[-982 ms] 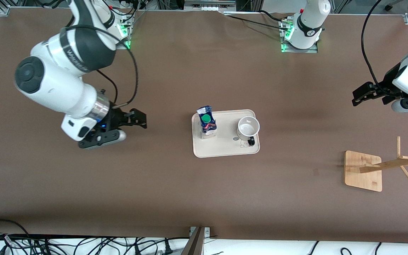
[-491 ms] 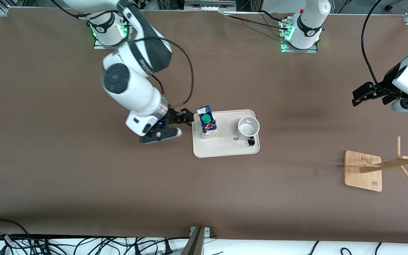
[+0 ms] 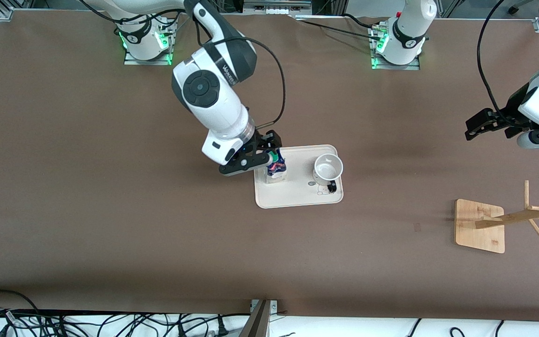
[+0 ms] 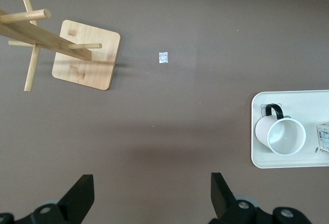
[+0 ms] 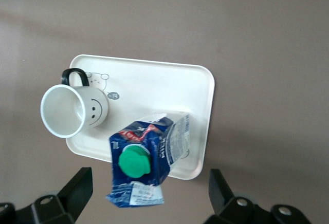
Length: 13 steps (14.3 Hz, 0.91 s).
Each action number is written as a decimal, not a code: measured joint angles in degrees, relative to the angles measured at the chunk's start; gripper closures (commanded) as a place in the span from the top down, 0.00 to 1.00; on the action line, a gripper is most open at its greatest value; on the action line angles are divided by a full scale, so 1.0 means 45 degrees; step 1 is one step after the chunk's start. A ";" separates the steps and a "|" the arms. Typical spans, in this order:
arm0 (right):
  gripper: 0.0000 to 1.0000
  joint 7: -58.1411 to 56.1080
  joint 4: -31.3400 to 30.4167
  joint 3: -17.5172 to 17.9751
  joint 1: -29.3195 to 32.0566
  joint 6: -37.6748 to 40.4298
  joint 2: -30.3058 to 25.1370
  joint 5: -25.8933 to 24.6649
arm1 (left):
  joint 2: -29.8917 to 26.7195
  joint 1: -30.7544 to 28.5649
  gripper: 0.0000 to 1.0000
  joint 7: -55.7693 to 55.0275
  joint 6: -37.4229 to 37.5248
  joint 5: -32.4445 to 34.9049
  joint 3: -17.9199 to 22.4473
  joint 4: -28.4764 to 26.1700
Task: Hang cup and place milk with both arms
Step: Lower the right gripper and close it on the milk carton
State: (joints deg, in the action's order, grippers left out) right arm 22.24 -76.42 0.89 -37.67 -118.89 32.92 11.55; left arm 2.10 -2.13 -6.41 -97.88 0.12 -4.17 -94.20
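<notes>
The milk (image 3: 277, 171), a blue-topped carton with a green cap (image 5: 134, 162), stands upright on a beige tray (image 3: 297, 199) at the end toward the right arm. My right gripper (image 3: 273, 148) hangs just over the carton's top, open, with a finger (image 5: 78, 187) on each side and neither touching it. The cup (image 3: 328, 169), white with a black handle and a smiley face (image 5: 93, 109), stands upright on the tray's end toward the left arm. My left gripper (image 3: 472, 128) waits open over bare table (image 4: 151, 196), with nothing between its fingers.
A wooden rack with pegs on a square base (image 3: 480, 226) stands toward the left arm's end of the table, nearer the front camera than the tray, and shows in the left wrist view (image 4: 85, 54). A small white scrap (image 4: 163, 57) lies on the table near it.
The right arm has swung from its end of the table across to the tray, and its open gripper now sits over the milk. The left arm has not moved.
</notes>
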 measured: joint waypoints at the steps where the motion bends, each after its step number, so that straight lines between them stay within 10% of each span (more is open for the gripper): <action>1: 1.00 0.0000 0.0017 -0.0001 -0.0016 0.0005 -0.0062 -0.0001 | 0.0000 0.0000 1.00 0.0000 0.0000 0.0000 0.0001 0.0000; 13: 1.00 0.0010 -0.0014 0.0000 -0.0645 -0.0027 0.0297 -0.0741 | 0.0001 0.0000 1.00 0.0000 0.0000 0.0000 0.0002 0.0001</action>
State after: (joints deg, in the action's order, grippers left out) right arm 22.28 -76.48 0.89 -40.57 -119.01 34.26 8.22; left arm 2.10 -2.13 -6.41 -97.88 0.12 -4.16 -94.20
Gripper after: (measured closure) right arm 0.000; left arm 0.000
